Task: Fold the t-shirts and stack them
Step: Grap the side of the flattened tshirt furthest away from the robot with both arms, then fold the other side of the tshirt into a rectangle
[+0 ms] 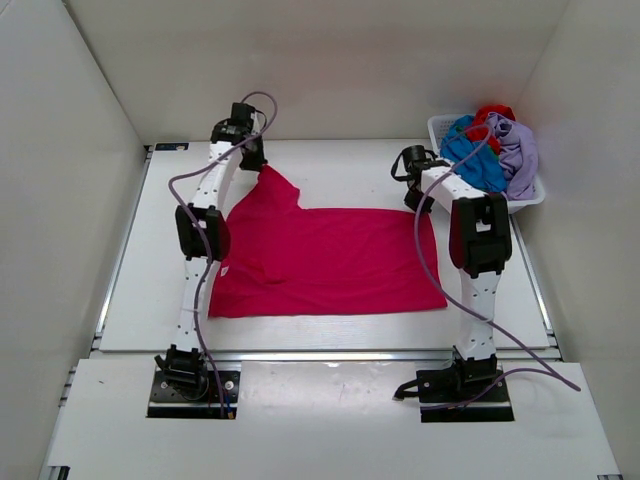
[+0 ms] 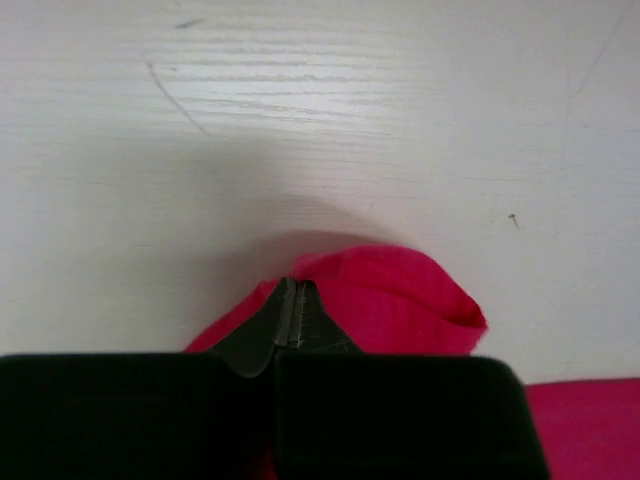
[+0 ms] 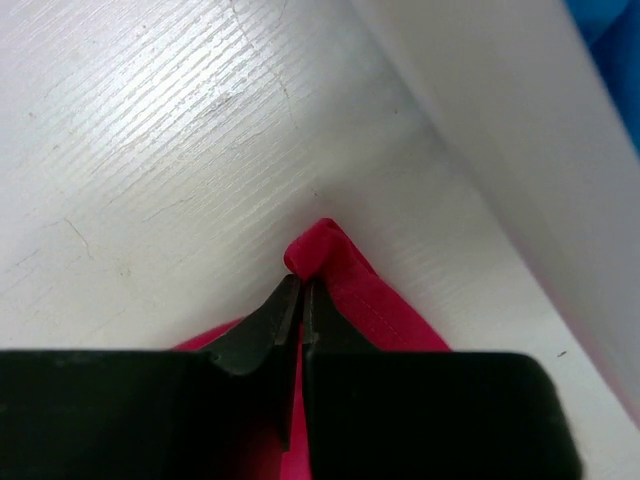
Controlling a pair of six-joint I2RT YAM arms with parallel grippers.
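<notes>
- Across the middle of the table (image 1: 340, 165) lies the spread t-shirt (image 1: 330, 260), one corner drawn toward the far-left.
- The left gripper (image 1: 252, 152) sits at that corner and the right gripper (image 1: 414, 170) at the shirt's far-right corner.
- At the table's far-right corner stands the basket (image 1: 437, 126), with other t-shirts (image 1: 495, 150) heaped in it, apparently three.

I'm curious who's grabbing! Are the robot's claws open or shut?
Left gripper: shut on the magenta t-shirt.
Right gripper: shut on the same t-shirt.

light: bright, even | shadows: soft | glare: mild | wrist views: slightly soft
</notes>
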